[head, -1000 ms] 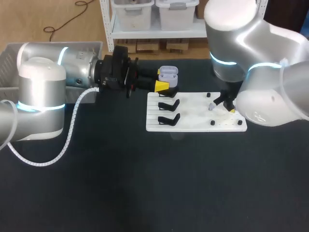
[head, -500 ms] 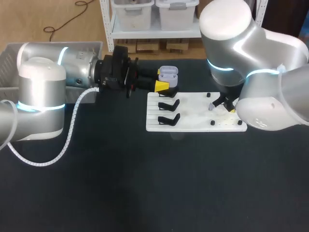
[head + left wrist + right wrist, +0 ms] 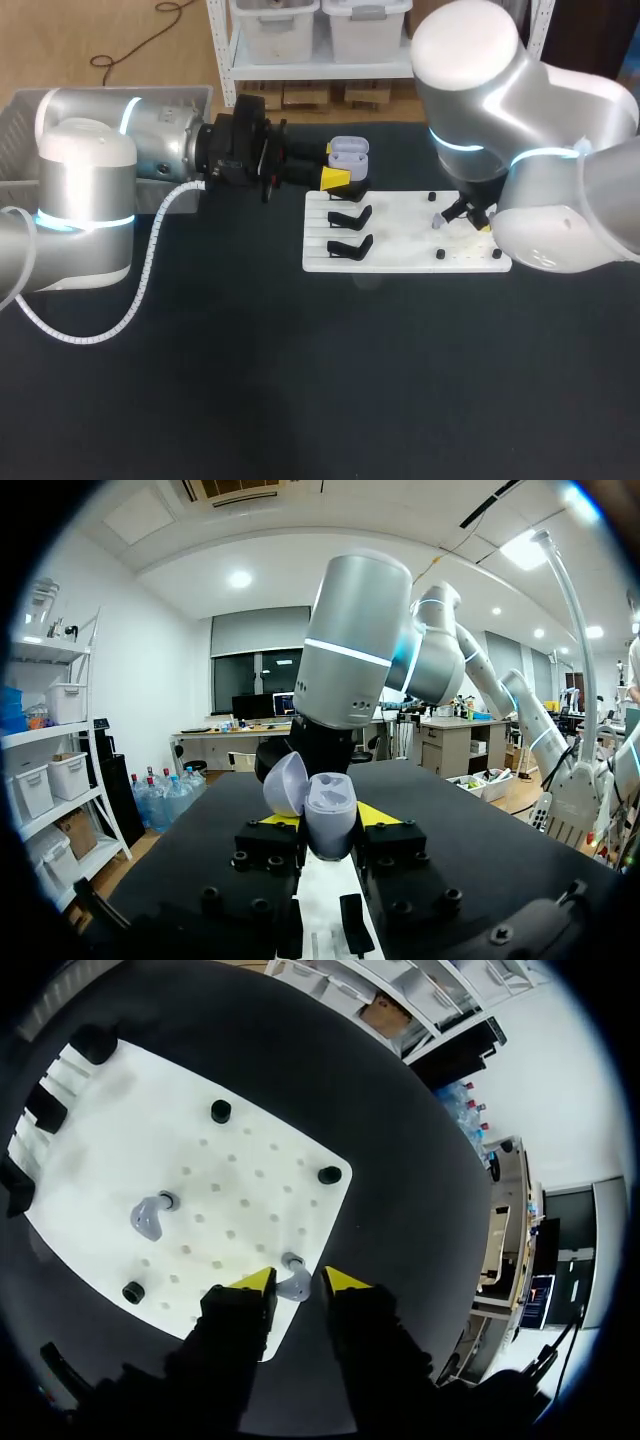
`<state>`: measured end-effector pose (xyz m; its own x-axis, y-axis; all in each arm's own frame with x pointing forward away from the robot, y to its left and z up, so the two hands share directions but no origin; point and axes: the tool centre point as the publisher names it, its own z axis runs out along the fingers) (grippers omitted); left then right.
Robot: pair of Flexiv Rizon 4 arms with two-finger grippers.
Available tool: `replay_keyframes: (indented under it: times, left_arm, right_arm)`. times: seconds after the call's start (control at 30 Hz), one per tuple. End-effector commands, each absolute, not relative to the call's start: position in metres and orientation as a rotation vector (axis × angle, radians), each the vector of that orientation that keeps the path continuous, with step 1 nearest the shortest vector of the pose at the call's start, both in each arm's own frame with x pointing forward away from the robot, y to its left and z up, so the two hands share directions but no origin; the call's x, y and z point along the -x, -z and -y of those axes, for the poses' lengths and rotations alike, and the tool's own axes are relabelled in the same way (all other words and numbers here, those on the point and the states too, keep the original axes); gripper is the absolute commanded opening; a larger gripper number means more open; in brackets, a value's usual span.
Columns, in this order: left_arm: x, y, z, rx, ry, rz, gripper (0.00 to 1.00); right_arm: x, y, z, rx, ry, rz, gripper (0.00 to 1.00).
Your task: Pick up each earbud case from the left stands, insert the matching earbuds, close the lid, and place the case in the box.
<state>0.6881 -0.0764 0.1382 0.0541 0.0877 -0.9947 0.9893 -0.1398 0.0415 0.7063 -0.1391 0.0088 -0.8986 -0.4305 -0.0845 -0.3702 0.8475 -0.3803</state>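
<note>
One open earbud case (image 3: 330, 802) in left claw (image 3: 327, 825); two earbuds (image 3: 148, 1216) on board (image 3: 250, 1150).

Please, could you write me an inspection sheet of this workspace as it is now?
Surface: black table with a white board on it.
Job's things: open case in left claw; free earbud on board; second earbud at right claw; empty stands; box partly hidden by left arm.
Clutter: nothing seen.
Claws: left shut on case; right, grip unclear.
Cables: white coiled hose on left arm.
Surroundings: white shelf with storage bins behind the table.
</note>
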Motion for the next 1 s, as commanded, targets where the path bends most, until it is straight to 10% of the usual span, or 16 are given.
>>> replay_keyframes:
  times: [0.03,0.3,1.0]
  left_arm:
    - [-0.689,-0.138,0.076,-1.403,1.231,-1.171,0.0]
    - [-0.689,-0.138,0.076,-1.403,1.231,-1.171,0.0]
    - [-0.689,-0.138,0.076,-1.403,1.231,-1.171,0.0]
  right_arm:
    - [-0.707,-0.007,0.139,0.621,0.543,-2.856,0.25]
    - [-0.708,-0.006,0.139,0.616,0.548,-2.856,0.0]
    - [-0.693,-0.111,0.131,0.428,0.482,-3.059,0.0]
